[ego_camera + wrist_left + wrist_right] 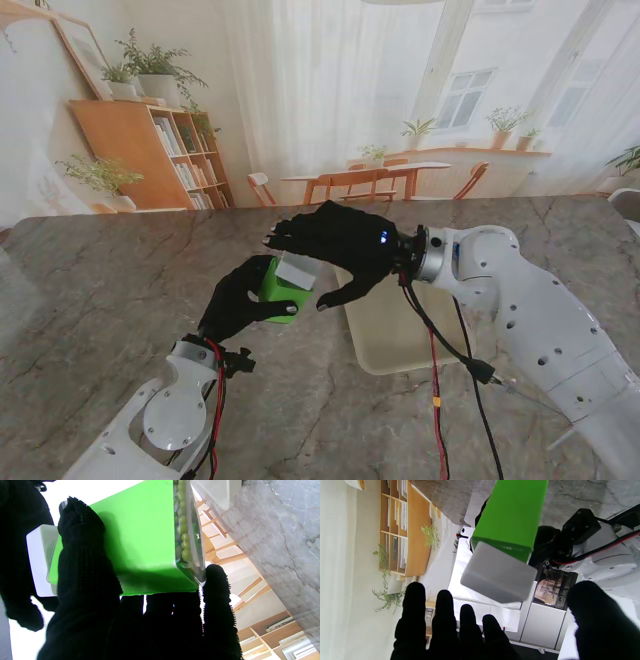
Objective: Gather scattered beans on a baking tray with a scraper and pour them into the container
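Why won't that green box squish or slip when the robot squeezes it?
The green box probably feels stiff: its flat sides and sharp edges stay straight under the left robot hand. Its smooth, shiny skin could be slippery, so the fuzzy glove likely helps. The beans showing behind its clear side would add some weight and might shift when it tips.

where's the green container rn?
In the stand view the green container is held off the table in the left hand, left of the baking tray, with the open right hand just beyond it, at its white lid.
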`<state>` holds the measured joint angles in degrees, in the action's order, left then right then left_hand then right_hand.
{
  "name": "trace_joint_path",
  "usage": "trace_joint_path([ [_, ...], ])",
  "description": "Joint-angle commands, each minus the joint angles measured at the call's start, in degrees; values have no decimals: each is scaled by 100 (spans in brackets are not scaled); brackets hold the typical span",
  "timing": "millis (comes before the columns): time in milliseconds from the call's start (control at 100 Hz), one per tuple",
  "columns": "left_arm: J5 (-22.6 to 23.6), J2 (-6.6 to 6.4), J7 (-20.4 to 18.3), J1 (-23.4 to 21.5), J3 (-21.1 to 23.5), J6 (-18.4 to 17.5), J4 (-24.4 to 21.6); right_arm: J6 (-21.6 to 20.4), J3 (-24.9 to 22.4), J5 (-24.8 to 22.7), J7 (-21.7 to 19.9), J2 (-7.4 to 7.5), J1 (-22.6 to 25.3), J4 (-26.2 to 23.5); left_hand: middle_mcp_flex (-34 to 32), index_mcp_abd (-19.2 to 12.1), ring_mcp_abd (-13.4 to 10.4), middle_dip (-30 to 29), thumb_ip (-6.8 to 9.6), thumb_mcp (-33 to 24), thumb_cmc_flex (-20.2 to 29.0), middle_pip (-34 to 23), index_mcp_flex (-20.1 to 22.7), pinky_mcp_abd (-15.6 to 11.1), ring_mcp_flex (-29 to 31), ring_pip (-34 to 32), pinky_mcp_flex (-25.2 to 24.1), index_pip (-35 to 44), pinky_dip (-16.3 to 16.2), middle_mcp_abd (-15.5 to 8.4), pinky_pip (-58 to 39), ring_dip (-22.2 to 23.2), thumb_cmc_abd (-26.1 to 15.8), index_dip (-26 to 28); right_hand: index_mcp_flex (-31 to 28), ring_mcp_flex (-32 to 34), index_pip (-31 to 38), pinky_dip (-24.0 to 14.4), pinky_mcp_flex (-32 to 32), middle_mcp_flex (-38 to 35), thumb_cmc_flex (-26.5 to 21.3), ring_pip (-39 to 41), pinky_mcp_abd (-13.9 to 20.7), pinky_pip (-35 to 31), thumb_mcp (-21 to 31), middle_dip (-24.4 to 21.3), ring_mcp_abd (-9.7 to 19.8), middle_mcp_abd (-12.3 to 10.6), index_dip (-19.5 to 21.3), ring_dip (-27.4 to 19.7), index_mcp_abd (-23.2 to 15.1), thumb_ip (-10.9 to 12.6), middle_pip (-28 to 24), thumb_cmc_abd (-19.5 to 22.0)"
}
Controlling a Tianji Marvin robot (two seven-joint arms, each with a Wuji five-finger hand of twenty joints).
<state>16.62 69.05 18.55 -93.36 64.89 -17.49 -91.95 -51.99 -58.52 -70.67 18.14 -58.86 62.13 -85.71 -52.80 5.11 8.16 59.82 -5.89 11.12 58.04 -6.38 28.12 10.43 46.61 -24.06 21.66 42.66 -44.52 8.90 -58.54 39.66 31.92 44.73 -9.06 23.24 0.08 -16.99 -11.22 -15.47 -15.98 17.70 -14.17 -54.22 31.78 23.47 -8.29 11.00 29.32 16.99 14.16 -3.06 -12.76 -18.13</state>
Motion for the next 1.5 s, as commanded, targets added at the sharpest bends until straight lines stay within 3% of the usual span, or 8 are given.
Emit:
trace_joint_path([
  [0, -60, 33, -4, 4, -30, -46, 1, 107, 104, -106, 68, -19, -60, 174, -721, -1075, -250, 286, 516, -1068, 1328, -895, 511, -52, 125, -164, 25, 996, -187, -1087, -25, 75, -1085, 334, 162, 241, 73, 144, -143, -119, -111, 110, 122, -187, 89, 123, 187, -124, 494, 35, -17, 46, -190, -89],
  [120, -90, 35, -11, 9, -39, -64, 9, 216, 315, -96, 293, -33, -193, 408, -719, -1074, -252, 281, 518, -1071, 1327, -891, 513, -55, 127, -161, 25, 996, -185, -1093, -20, 73, -1087, 328, 242, 670, 278, 19, -494, -378, -78, 394, 286, -417, 421, 281, 415, -351, 1212, 215, -163, 17, -460, -214],
  [220, -94, 39, -2, 8, -38, -60, 11, 342, 445, -107, 587, -49, -260, 556, -722, -1073, -243, 284, 514, -1065, 1323, -894, 513, -55, 129, -161, 26, 999, -185, -1090, -19, 73, -1080, 326, 279, 1151, 976, -126, -881, -844, 31, 706, 430, -579, 769, 431, 737, -793, 2040, 365, -472, -53, -812, -257],
  [440, -105, 44, 10, 14, -55, -66, 19, 741, 704, -120, 1170, -108, -344, 685, -719, -1067, -246, 286, 515, -1067, 1323, -894, 506, -56, 122, -159, 23, 1001, -185, -1092, -16, 74, -1087, 327, -891, 2202, 1786, -210, -1683, -2204, 7, 1178, 777, -814, 1042, 639, 1444, -1888, 2284, 549, -1557, -146, -1651, -272],
  [650, -99, 45, 17, 14, -58, -74, 26, 915, 817, 86, 1169, -200, -364, 687, -716, -1065, -245, 289, 518, -1072, 1324, -894, 505, -53, 119, -160, 21, 1001, -188, -1093, -18, 76, -1093, 327, -1493, 2823, 2358, -347, -2244, -2957, 26, 1641, 969, -970, 1100, 815, 1822, -2359, 2427, 840, -2038, -185, -2237, -307],
  [1090, -20, 43, 53, 14, -49, -40, 29, 1537, 982, 813, 848, -433, -145, 598, -693, -1057, -248, 296, 517, -1070, 1324, -891, 474, -52, 102, -164, 7, 991, -195, -1090, -24, 83, -1122, 336, -2188, 4014, 3189, -1111, -3443, -4462, -18, 4194, 1032, -1684, 787, 1924, 2463, -2961, 1831, 2104, -2055, -168, -4194, -151],
  [1370, 44, 36, 58, 20, -47, -12, 35, 2127, 1214, 1208, 843, -589, -58, 507, -690, -1053, -240, 300, 517, -1069, 1325, -895, 467, -43, 100, -174, 2, 990, -200, -1089, -35, 90, -1127, 341, -3034, 5083, 3273, -1328, -4347, -5718, -156, 5259, 1029, -2579, 457, 2147, 2871, -3340, 1578, 2285, -1829, -117, -5169, 7],
  [1490, 79, 33, 65, 22, -42, 10, 38, 2420, 1280, 1354, 853, -650, -3, 432, -683, -1044, -243, 300, 519, -1072, 1330, -894, 465, -44, 98, -178, 1, 990, -201, -1090, -38, 92, -1136, 343, -3430, 5324, 3403, -1127, -4735, -6329, -185, 6036, 986, -3202, 17, 1891, 3046, -3534, 1358, 2307, -1597, -57, -5794, 304],
])
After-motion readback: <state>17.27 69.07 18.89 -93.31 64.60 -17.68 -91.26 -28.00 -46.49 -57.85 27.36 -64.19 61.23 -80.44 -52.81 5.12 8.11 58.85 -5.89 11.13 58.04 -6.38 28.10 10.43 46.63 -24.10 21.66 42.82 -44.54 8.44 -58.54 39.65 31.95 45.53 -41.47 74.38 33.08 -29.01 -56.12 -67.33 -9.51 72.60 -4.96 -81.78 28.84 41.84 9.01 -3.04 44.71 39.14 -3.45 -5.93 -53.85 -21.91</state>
